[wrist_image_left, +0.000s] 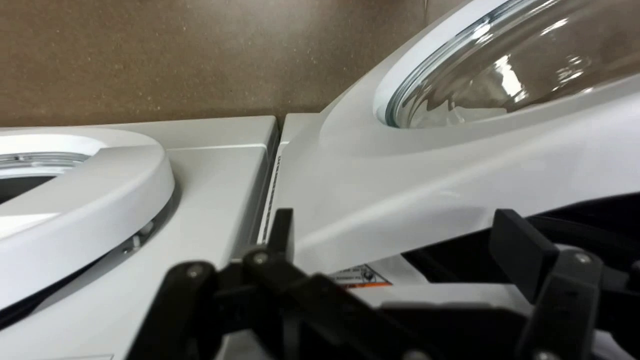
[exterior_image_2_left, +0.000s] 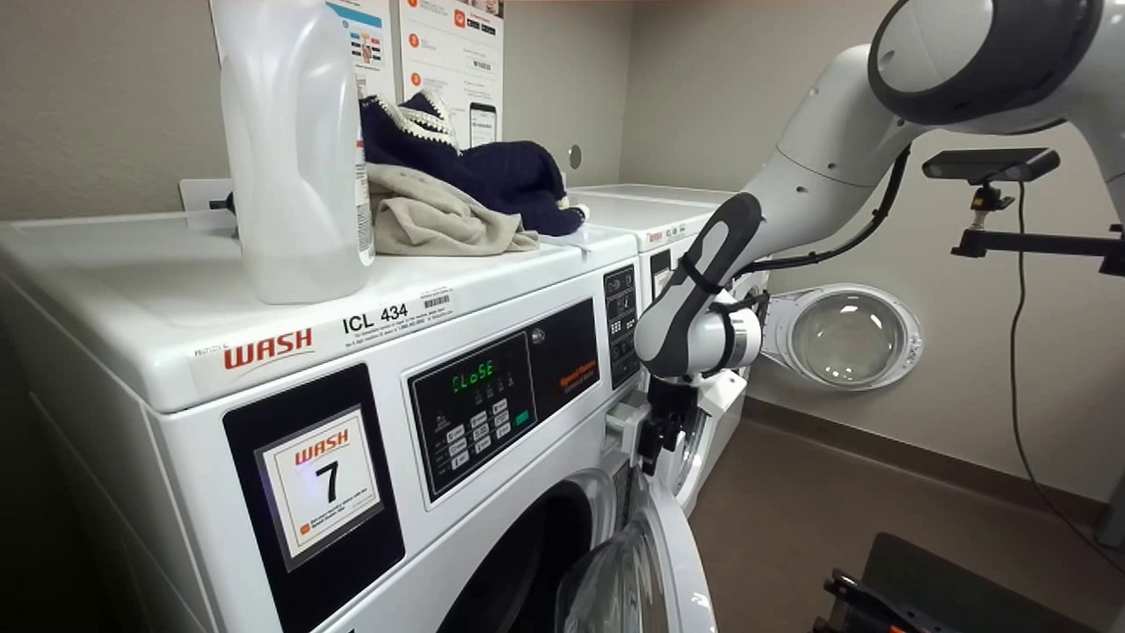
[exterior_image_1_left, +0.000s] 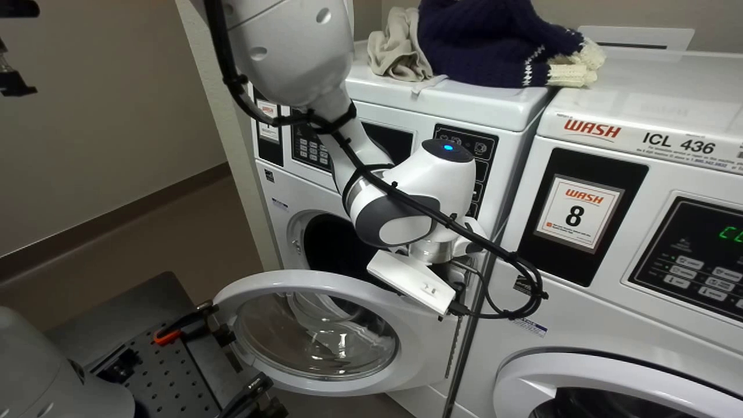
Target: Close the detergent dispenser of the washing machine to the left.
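The spread gripper (wrist_image_left: 397, 237) stands just right of the protruding detergent dispenser (exterior_image_2_left: 622, 425) in an exterior view (contact is unclear), probably for pushing.

A shared laundry room is being shown. Side by side, front-loading washer 7 (exterior_image_2_left: 439, 536) and washer 8 (exterior_image_1_left: 580, 325) are being seen, each with a numbered WASH sticker (exterior_image_2_left: 321, 488) and a keypad panel (exterior_image_2_left: 470, 413). On washer 7's top, a translucent plastic jug (exterior_image_2_left: 294, 176) is being supported near the front edge, a navy knit sweater (exterior_image_1_left: 493, 46) at the right edge. On the wall (exterior_image_2_left: 132, 114) behind, instruction posters (exterior_image_2_left: 450, 53) are being displayed.
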